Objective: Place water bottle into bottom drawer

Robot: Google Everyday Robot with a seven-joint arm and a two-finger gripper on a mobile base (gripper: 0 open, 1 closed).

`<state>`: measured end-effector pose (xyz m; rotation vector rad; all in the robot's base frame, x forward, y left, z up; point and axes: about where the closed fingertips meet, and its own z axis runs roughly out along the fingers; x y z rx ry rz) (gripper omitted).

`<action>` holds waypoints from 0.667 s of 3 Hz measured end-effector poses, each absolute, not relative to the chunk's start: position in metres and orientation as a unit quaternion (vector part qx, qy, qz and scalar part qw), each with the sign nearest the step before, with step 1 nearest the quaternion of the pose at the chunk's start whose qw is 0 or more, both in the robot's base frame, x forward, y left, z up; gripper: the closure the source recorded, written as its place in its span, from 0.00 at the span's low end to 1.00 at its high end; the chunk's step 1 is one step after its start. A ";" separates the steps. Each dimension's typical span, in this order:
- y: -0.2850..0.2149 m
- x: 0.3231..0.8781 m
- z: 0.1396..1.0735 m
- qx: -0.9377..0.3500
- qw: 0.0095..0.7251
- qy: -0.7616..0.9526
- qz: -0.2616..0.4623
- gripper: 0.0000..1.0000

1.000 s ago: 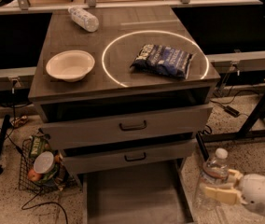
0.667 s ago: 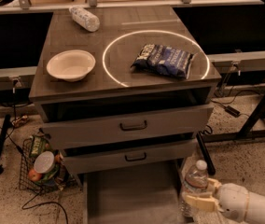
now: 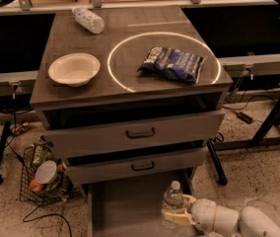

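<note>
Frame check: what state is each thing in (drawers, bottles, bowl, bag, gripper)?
Gripper: low right, shut on the water bottle.
Water bottle: upright, capped, over the bottom drawer.
Bottom drawer: pulled out, open.
Middle drawer: slightly open.
Top drawer: slightly open.
Bowl: upright, empty.
Chip bag: lying flat on the tabletop.
Second bottle: on its side at the tabletop's back.

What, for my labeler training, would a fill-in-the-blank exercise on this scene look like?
1. The gripper, low over the bottom drawer, holds the water bottle ____.
2. The other bottle lies on its ____ on the cabinet top.
3. The wire basket stands on the ____.
Missing words: upright; side; floor.
</note>
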<state>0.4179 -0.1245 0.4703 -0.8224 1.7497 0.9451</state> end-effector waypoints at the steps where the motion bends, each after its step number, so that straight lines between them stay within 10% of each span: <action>1: -0.118 0.418 0.465 -0.335 0.473 0.714 0.392 1.00; 2: -0.113 0.422 0.456 -0.326 0.481 0.713 0.393 1.00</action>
